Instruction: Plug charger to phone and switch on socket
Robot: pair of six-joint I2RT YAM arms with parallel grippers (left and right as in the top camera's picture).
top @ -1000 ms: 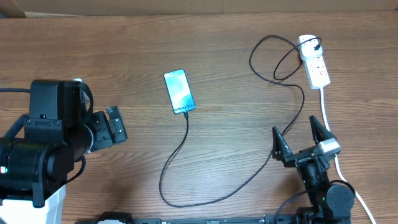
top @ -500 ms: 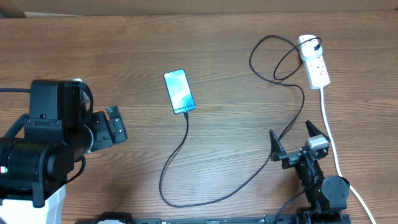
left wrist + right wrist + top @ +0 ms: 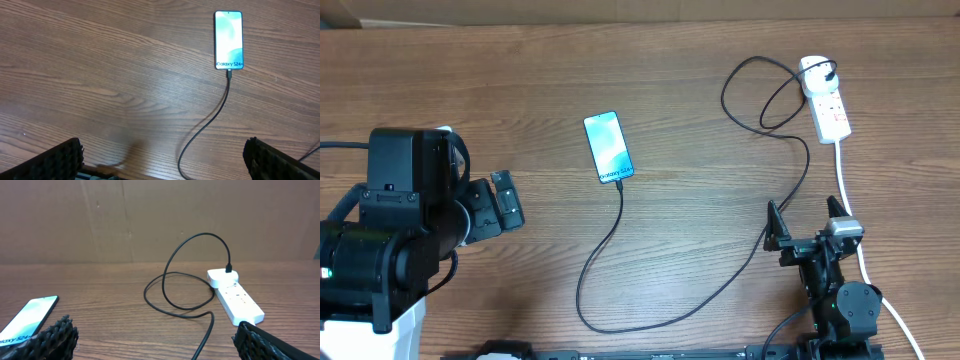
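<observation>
The phone (image 3: 608, 147) lies screen up at mid-table, also seen in the left wrist view as the phone (image 3: 229, 40) and at the lower left of the right wrist view as the phone (image 3: 27, 317). The black charger cable (image 3: 620, 215) has its connector (image 3: 229, 74) at the phone's bottom edge. It loops along the front and runs up to the white socket (image 3: 827, 100) at the far right. My left gripper (image 3: 505, 205) stands open, left of the phone. My right gripper (image 3: 807, 228) is open and empty, in front of the socket (image 3: 235, 297).
The socket's thick white cord (image 3: 845, 185) runs down the right side, passing just beside my right gripper. The black cable forms a loop (image 3: 185, 280) left of the socket. A brown cardboard wall (image 3: 150, 215) stands behind the table.
My right gripper has shifted slightly and tilted at the front right of the table. The left arm, phone and cable have stayed still.
</observation>
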